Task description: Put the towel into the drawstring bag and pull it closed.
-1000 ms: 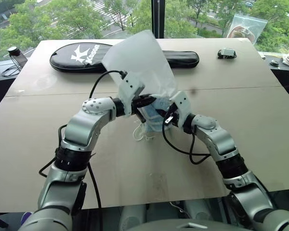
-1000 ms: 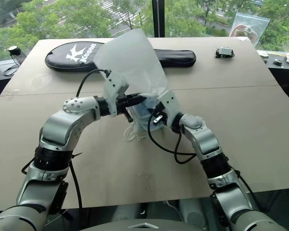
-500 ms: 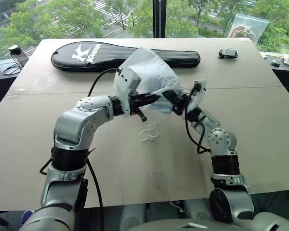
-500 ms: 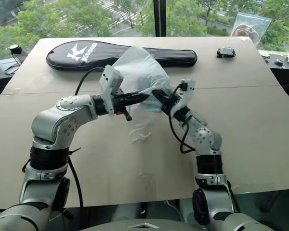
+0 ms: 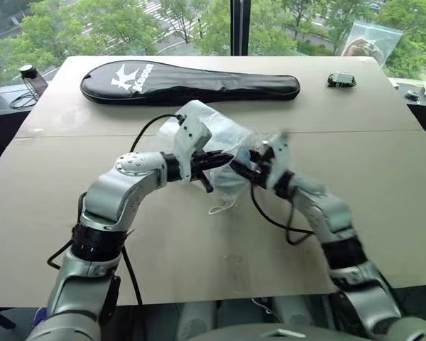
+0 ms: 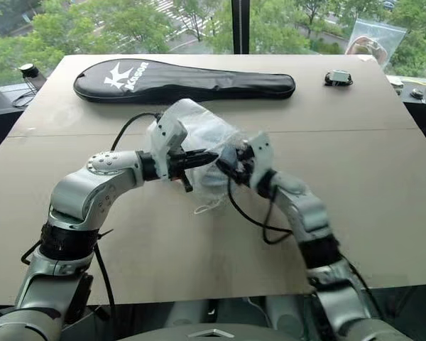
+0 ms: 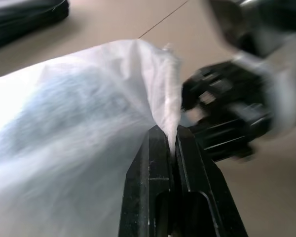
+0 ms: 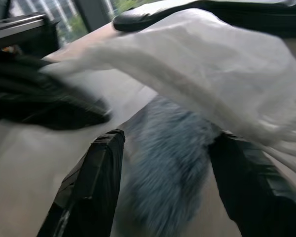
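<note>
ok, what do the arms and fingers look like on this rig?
Both arms are silver-grey metal links with black ribbed joint bands. The left gripper and right gripper each have a white boxy wrist housing and two flat black fingers. A loose black cable loops along each forearm.

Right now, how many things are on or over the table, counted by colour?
White: 1, drawstring bag
Blue-grey: 1, towel
Black: 2, racket case, small device
Total: 4
</note>
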You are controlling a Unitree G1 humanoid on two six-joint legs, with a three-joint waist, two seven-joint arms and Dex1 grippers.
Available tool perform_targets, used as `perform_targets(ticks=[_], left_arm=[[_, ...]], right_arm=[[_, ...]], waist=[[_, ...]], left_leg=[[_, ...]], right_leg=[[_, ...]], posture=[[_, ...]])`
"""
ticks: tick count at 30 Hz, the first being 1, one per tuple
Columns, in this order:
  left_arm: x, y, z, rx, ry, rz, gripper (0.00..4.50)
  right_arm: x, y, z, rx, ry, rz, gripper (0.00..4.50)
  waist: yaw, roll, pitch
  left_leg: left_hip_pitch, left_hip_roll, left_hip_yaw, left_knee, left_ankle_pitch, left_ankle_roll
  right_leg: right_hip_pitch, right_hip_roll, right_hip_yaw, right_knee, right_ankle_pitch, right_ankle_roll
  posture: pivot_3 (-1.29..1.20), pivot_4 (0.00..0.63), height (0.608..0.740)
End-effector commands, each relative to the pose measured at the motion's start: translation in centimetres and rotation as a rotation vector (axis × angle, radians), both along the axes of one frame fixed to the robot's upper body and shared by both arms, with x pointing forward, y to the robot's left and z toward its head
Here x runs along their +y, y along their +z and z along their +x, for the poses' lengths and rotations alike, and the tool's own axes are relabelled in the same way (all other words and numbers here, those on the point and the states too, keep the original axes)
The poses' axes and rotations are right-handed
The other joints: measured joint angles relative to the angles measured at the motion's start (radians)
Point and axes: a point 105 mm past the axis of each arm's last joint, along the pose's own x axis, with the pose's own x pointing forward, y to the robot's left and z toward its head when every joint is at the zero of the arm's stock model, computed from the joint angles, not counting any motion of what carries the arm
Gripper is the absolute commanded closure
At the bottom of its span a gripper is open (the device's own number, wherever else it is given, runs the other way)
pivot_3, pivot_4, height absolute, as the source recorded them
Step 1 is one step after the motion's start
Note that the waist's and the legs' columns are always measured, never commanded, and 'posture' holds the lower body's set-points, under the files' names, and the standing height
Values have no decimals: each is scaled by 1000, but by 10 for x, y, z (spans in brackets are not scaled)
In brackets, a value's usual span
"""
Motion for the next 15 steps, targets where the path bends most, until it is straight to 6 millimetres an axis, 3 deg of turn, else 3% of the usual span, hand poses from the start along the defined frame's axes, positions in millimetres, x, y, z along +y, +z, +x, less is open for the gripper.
perform_targets(ticks=[1, 4, 9, 15], left_arm=[[5, 13, 4, -80, -7, 2, 4500], [6, 15, 6, -94, -11, 2, 4500], [7, 17, 8, -109, -16, -4, 4500], [9, 18, 7, -123, -24, 13, 4500]], right_arm=[[-6, 26, -40, -60, 150, -12, 1765], [-23, 33, -40, -106, 80, -84, 1765], [-41, 21, -5, -176, -155, -260, 1765], [-45, 14, 23, -199, -277, -314, 1765]], waist=[[0, 1, 0], [-11, 1, 0], [-11, 1, 0], [-9, 1, 0]], left_leg=[[0, 0, 0, 0, 0, 0], [1, 0, 0, 0, 0, 0], [2, 1, 0, 1, 0, 0], [1, 0, 1, 1, 0, 0]], right_leg=[[0, 0, 0, 0, 0, 0], [0, 1, 0, 1, 0, 0], [1, 2, 1, 3, 0, 0], [0, 1, 1, 3, 0, 0]], posture=[[0, 150, 740], [0, 150, 740], [0, 150, 740], [0, 150, 740]])
